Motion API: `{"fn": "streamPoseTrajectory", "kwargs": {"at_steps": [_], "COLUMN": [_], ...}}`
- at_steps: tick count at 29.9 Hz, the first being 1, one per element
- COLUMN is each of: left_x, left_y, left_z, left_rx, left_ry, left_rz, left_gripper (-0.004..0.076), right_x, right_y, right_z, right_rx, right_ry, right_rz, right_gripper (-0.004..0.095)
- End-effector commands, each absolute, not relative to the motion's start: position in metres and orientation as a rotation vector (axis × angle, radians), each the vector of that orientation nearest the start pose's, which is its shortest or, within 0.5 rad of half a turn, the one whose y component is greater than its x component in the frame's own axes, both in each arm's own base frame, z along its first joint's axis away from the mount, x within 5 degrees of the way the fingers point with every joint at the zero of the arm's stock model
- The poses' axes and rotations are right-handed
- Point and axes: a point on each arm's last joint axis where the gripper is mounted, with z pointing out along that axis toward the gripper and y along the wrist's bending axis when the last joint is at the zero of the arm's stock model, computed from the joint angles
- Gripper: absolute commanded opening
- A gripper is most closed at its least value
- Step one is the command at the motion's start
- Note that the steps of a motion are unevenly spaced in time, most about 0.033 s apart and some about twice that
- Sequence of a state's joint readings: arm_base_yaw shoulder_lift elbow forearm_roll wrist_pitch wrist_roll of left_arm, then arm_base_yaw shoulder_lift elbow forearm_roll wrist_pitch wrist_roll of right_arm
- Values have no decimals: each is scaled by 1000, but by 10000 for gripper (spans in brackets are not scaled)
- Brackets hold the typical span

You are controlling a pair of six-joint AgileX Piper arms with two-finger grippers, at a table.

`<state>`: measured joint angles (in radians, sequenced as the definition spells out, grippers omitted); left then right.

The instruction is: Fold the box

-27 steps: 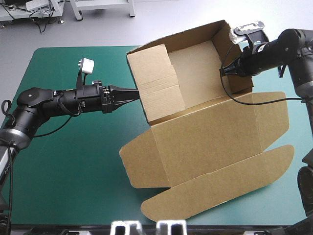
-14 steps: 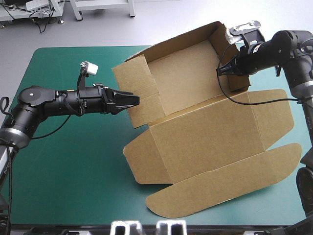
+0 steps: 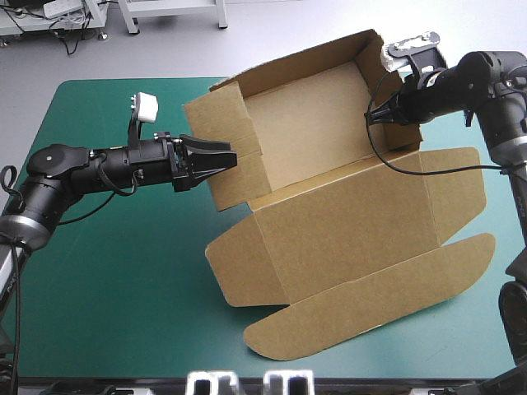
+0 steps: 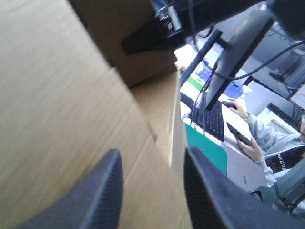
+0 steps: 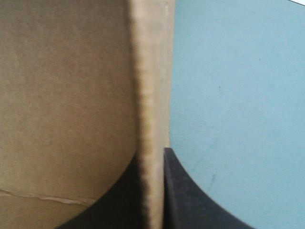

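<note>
The brown box (image 3: 329,222) stands mid-table as an open tray, its walls raised and its lid (image 3: 362,304) flat toward the front edge. My left gripper (image 3: 224,156) is open at the tray's left end wall (image 3: 218,136). In the left wrist view its black fingers (image 4: 102,191) stand apart with that wall's (image 4: 57,105) edge between them. My right gripper (image 3: 377,113) is shut on the right end wall (image 3: 395,123). The right wrist view shows this gripper (image 5: 152,191) pinching the board's edge (image 5: 150,95).
Bare teal-green cover (image 3: 115,280) lies left of and in front of the box. The lid's rounded flap (image 3: 329,329) reaches close to the table's front edge. The tray's far corner overhangs the table's far edge (image 3: 148,80).
My left gripper was shut, its tip against the left end wall; now its fingers are apart. The box has turned and slid slightly left, and that wall leans further out.
</note>
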<state>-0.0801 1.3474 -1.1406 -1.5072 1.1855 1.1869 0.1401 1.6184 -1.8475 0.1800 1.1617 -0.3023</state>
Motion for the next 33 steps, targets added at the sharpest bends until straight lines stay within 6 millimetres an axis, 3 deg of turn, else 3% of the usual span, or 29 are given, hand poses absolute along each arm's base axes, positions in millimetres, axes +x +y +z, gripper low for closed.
{"fn": "streamPoseTrajectory", "kwargs": {"at_steps": [1, 3, 12, 15, 19, 22, 27, 33], "left_x": [236, 235, 226, 225, 230, 235, 244, 245], "left_y": [-107, -107, -103, -94, -67, -41, 4, 37], "left_z": [426, 433, 482, 494, 504, 506, 491, 471], "left_rx": [792, 814, 950, 963, 892, 785, 530, 285], "left_ry": [1448, 1428, 1332, 1422, 1640, 1805, 2092, 2318], "left_rz": [-1366, -1344, -1168, -1064, -822, -603, -244, 81], "left_gripper": [69, -7, -7, -7, -8, -8, -8, -8], "right_x": [325, 325, 324, 324, 324, 324, 324, 324], "right_y": [62, 62, 61, 61, 61, 61, 61, 62], "right_z": [462, 462, 461, 461, 461, 461, 461, 462], "right_rx": [-477, -478, -482, -483, -482, -482, -482, -481], "right_ry": [2228, 2232, 2242, 2244, 2243, 2243, 2243, 2241], "right_rz": [161, 161, 163, 162, 160, 160, 160, 167], "right_gripper": [-20, -20, -20, -20, -20, -20, -20, -20]}}
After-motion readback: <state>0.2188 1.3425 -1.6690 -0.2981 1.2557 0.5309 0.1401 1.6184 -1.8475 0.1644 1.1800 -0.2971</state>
